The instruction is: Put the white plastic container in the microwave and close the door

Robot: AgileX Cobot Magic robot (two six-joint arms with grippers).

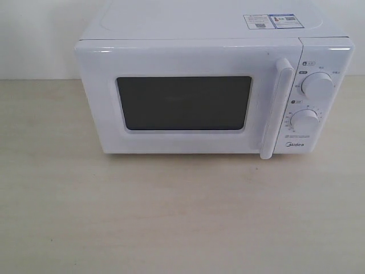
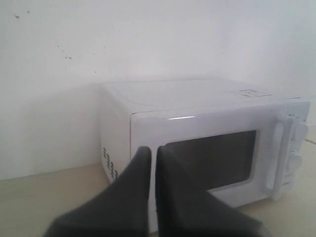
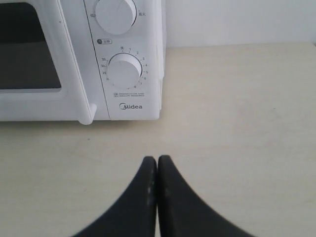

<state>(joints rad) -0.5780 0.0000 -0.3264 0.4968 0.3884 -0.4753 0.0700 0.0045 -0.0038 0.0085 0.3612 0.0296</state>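
Observation:
The white microwave [image 1: 171, 25] stands at the back of the table. Its door [image 1: 182, 63] is shut, with the dark window [image 1: 183, 103] in the middle and the vertical bar handle [image 1: 275, 108] at its right side. The white plastic container is out of view in every frame. My left gripper [image 2: 153, 150] is shut with nothing in it, in front of the microwave's [image 2: 187, 98] left front corner. Over bare table near the dial panel [image 3: 123, 69], my right gripper [image 3: 157, 159] is also shut and empty. Neither gripper shows in the exterior view.
Two round dials [image 1: 317, 87] sit on the panel right of the door, above the Midea logo [image 1: 295, 145]. Label stickers [image 1: 270, 21] lie on the top. The light wooden table [image 1: 171, 217] spreads in front, a white wall [image 2: 98, 49] behind.

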